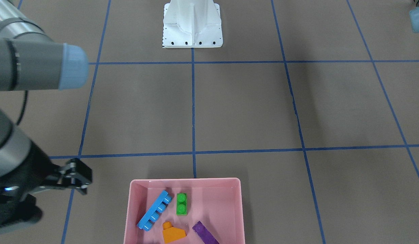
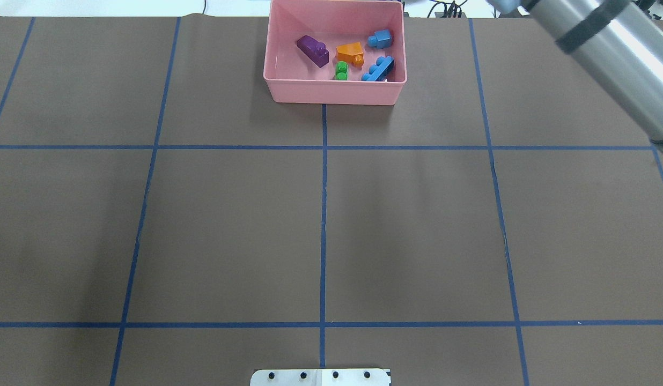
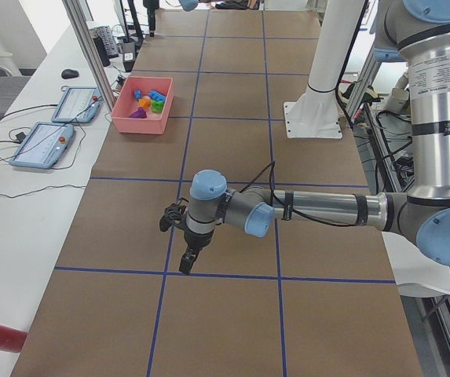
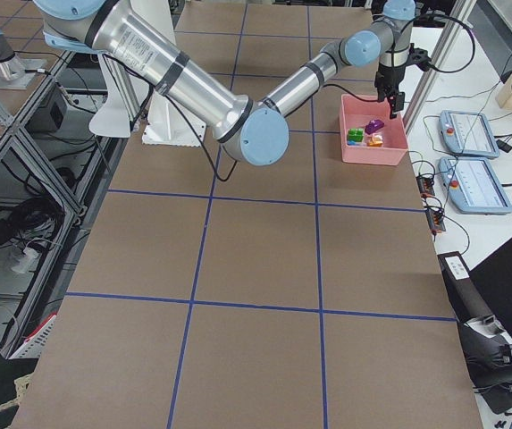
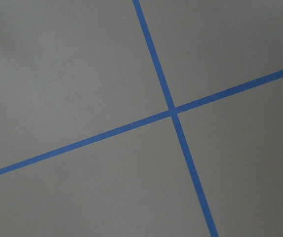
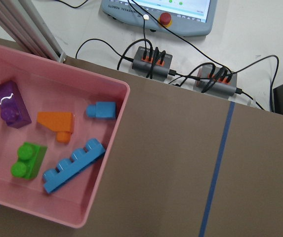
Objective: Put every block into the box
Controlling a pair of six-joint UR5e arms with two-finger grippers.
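Observation:
The pink box (image 2: 331,94) stands at the table's edge opposite the robot base, also in the front view (image 1: 185,180) and the right wrist view (image 6: 112,148). Inside lie the purple block (image 2: 312,50), orange sloped block (image 2: 350,52), green block (image 2: 341,70), long blue block (image 2: 378,68) and small blue block (image 2: 381,38). My right gripper (image 1: 85,188) hovers beside the box, off its edge, fingers apart and holding nothing. My left gripper (image 3: 185,267) hangs over bare table near a tape cross (image 5: 172,111), far from the box; it is open.
The white robot base (image 1: 192,27) stands at the table's near middle. Beyond the box's far side lie cable hubs (image 6: 151,61) and a teach pendant (image 6: 156,10). Blue tape lines grid the brown table (image 2: 406,230).

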